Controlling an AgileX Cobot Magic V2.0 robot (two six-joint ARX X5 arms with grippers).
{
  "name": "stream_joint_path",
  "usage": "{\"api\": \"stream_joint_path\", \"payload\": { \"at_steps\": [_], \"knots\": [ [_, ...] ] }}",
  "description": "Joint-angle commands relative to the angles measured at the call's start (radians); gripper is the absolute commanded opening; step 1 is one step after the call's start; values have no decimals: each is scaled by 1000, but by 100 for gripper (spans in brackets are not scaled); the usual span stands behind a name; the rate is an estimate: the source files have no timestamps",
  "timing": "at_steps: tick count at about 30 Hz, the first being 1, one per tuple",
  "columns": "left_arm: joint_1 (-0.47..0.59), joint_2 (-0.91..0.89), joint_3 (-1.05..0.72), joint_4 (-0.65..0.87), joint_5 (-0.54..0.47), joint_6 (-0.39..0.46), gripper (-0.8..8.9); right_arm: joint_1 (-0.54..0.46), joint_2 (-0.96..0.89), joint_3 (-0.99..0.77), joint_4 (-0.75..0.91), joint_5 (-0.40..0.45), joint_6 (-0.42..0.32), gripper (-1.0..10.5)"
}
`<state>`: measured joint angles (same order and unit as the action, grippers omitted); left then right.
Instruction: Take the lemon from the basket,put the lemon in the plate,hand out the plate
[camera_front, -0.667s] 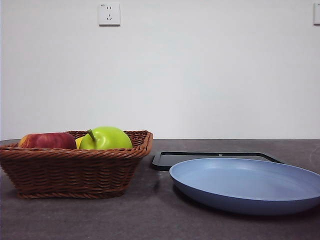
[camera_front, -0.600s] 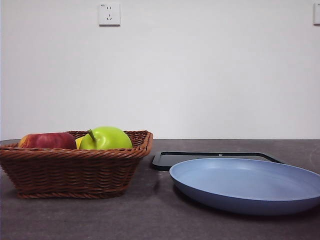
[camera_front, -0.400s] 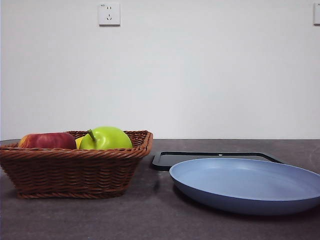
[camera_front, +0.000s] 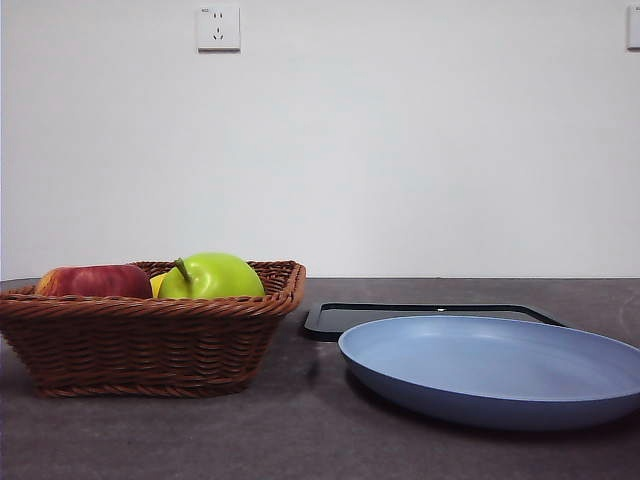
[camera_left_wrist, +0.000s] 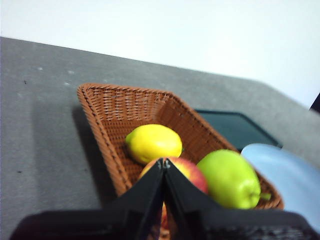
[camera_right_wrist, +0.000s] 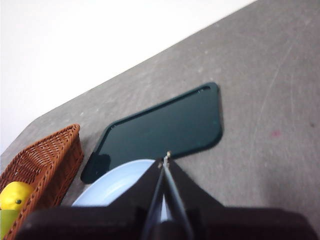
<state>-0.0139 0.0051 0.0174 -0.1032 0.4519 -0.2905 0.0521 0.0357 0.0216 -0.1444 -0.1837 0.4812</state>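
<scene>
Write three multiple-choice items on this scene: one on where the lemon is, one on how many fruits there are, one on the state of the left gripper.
1. Where is the lemon?
A. on the plate
B. in the basket
C. on the black tray

2. How many fruits lie in the basket?
A. one
B. two
C. three

3. How do the left gripper's jaws stand?
A. shut, holding nothing
B. open around the lemon
C. shut on the green apple

Answers: 1 B, the left wrist view shows it between the wicker walls. 2 C, lemon, red apple and green apple. 3 A, the tips meet above the fruit.
</scene>
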Motion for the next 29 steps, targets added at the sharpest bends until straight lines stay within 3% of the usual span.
{"api": "stream_joint_path", "payload": {
  "at_steps": [1, 8, 16, 23, 29],
  "knots": [
    [2, 3, 11, 16, -7, -137, 6, 1, 12, 54, -50, -1, 27, 3],
    [2, 116, 156, -15, -56, -146, 7, 1, 133, 231, -206, -1, -13, 3],
    [2, 404, 380, -66, -28, -114, 6, 1, 352, 469, -335, -2, -129, 3],
    [1, 657, 599, -182, 104, 20, 6, 1, 575, 673, -487, -2, -270, 4],
    [0, 808, 816, -382, 103, 165, 6, 1, 759, 830, -631, -2, -399, 4]
  ]
}}
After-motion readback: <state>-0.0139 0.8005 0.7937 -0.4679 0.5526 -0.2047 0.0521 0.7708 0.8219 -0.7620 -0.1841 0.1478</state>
